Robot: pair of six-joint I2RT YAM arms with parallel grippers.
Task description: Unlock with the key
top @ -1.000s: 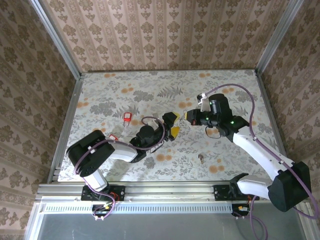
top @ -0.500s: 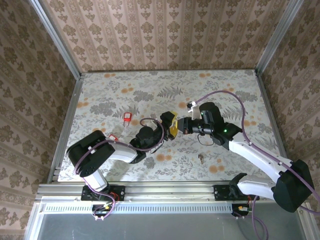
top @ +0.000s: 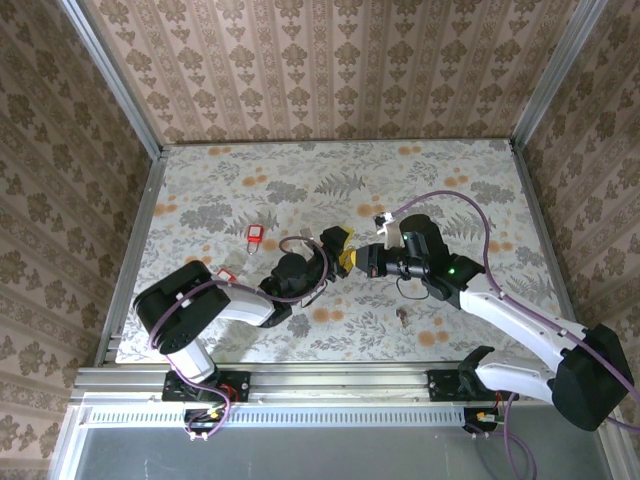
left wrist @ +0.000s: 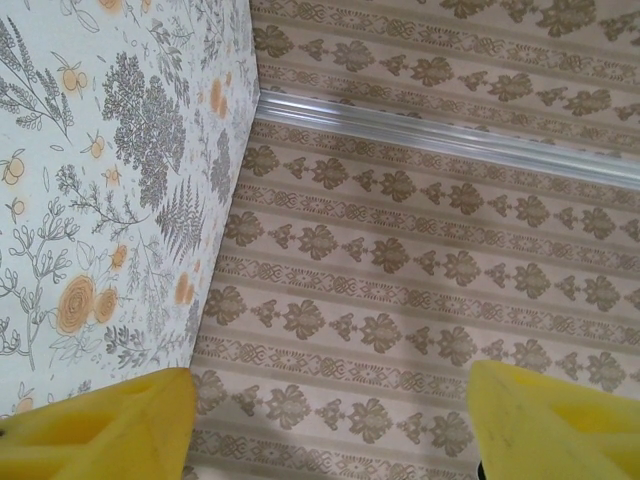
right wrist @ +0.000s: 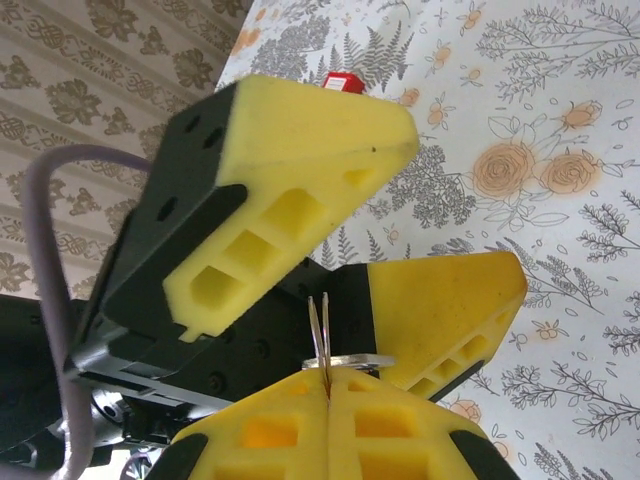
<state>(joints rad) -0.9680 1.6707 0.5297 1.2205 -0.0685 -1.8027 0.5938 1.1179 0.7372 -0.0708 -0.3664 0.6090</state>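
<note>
Flowery table (top: 230, 195) below, key (right wrist: 325, 322) up in the air.
Pinched in the tight-closed right gripper (right wrist: 328, 388), between the wide-apart jaws of the left gripper (top: 342, 250); tiny, light, stiff, likely slippery, best squeezed on its flat sides.

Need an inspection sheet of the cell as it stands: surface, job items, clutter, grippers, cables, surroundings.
Surface: floral-print table, nothing spilled.
Job's things: key sticking out of the right gripper; red padlock left of centre; second red padlock by the left arm.
Clutter: small dark object on the table, too small to identify.
Grippers: right shut on the key; left gripper open, fingers apart around the key.
Cables: purple cable loops over the right arm.
Surroundings: wallpapered walls, aluminium frame.
</note>
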